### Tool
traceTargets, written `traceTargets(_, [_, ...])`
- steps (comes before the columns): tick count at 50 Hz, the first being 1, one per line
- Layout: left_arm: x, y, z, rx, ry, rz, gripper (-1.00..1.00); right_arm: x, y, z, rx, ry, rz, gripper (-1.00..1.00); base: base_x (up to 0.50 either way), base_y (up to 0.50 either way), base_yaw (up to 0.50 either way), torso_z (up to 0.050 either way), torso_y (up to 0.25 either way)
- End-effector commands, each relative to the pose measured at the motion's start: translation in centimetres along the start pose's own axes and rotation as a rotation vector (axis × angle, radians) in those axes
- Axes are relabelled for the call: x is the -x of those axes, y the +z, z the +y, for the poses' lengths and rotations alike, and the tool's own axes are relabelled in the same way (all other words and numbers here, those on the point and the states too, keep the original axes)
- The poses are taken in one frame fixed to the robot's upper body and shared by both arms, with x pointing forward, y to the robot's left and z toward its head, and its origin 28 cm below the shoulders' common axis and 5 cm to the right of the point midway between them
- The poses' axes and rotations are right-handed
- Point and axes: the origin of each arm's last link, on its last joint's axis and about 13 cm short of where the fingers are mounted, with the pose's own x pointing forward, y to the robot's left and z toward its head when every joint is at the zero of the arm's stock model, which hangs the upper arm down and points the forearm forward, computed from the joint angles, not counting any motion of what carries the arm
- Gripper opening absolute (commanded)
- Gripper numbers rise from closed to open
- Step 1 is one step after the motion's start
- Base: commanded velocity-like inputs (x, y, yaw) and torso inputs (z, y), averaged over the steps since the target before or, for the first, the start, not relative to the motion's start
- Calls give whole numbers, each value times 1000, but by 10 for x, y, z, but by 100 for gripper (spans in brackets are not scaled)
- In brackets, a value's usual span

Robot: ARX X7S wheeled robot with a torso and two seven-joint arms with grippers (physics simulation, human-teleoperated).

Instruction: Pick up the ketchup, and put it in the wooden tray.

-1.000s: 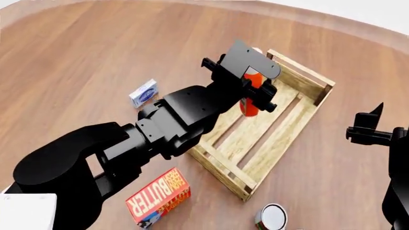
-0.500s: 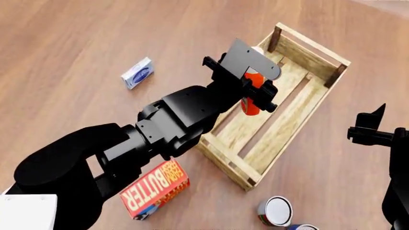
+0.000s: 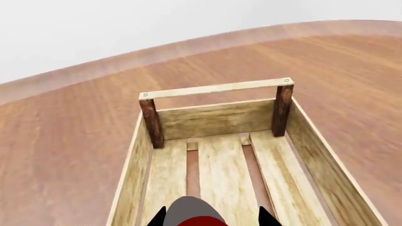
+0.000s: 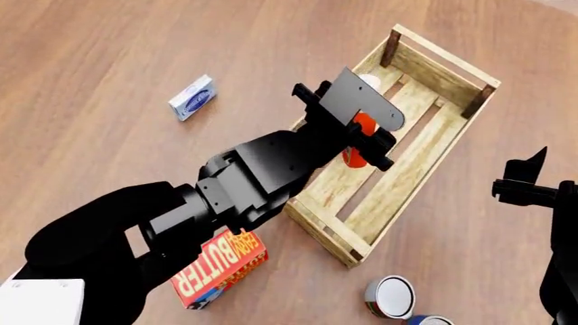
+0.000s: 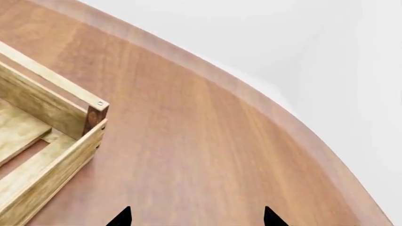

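Observation:
My left gripper (image 4: 366, 139) is shut on the ketchup (image 4: 362, 135), an orange-red bottle with a white cap, and holds it over the slatted floor of the wooden tray (image 4: 451, 63). In the left wrist view the bottle's grey-white cap and red body (image 3: 191, 214) sit between the black fingertips (image 3: 157, 217), with the tray's floor slats and far end wall (image 3: 217, 117) ahead. My right gripper (image 4: 528, 177) hangs open at the right, beside the tray; in its own view (image 5: 196, 217) nothing lies between the two tips, and one tray corner post (image 5: 95, 115) shows.
A red-yellow butter box (image 4: 221, 267) lies by the tray's near corner, under my left arm. A small blue-white packet (image 4: 192, 97) lies to the left. Two printed cans (image 4: 389, 297) stand near the front edge. The brown wooden table's rim (image 5: 264, 101) curves past the tray.
The view has shifted, so the tray and packet sit higher in the picture. My left gripper has moved slightly right with the ketchup, further over the tray. The right arm is still.

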Motion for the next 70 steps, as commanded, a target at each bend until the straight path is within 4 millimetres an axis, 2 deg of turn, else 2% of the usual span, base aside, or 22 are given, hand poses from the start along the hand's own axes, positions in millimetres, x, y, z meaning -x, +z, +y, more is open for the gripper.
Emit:
traceTargets(1, [1, 2, -9, -7, 0, -1, -100, 0, 0, 0, -3, -7, 4, 100, 0, 0, 0, 0, 0])
traceTargets(8, [1, 3, -10, -10, 0, 8, -100, 0, 0, 0, -3, -8, 5, 100, -2, 0, 0, 0, 0])
traceTargets(9, [1, 3, -10, -11, 1, 9, 100, 0, 0, 0, -3, -8, 5, 100, 0, 0, 0, 0, 0])
traceTargets(42, [1, 2, -8, -20, -5, 9, 100, 0, 0, 0, -5, -4, 0, 100, 0, 0, 0, 0, 0])
traceTargets(55, [1, 3, -13, -23, -21, 10, 100, 0, 0, 0, -9, -7, -5, 100, 0, 0, 0, 0, 0])
traceTargets(70, [1, 9, -12, -32, -19, -1, 100, 0, 0, 0, -12, -6, -12, 100, 0, 0, 0, -8, 132])
